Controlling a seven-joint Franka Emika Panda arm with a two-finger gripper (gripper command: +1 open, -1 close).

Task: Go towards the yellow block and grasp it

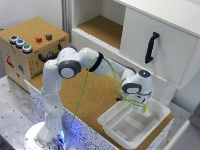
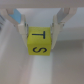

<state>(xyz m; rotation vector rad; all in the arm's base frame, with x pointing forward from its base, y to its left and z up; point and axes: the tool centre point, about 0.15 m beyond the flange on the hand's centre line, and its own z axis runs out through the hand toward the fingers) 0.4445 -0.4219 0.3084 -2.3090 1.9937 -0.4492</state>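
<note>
The yellow block (image 2: 40, 44) is a small bright cube with dark letters on its faces. In the wrist view it sits squarely between my two fingers (image 2: 21, 26), whose pads press against its opposite sides. My gripper (image 2: 40, 36) is shut on it. In the exterior view the gripper (image 1: 143, 103) points down over the far side of a white tray (image 1: 111, 120), and the yellow block (image 1: 144, 108) shows as a small yellow spot at the fingertips. The block hangs above the tray floor.
The white tray stands at the front right of a cork-topped table (image 1: 95, 95). Behind is a white cabinet with a black handle (image 1: 151, 47). A cork box with coloured buttons (image 1: 30, 50) stands at the exterior view's left. A yellow-green cable (image 1: 82, 100) runs along the arm.
</note>
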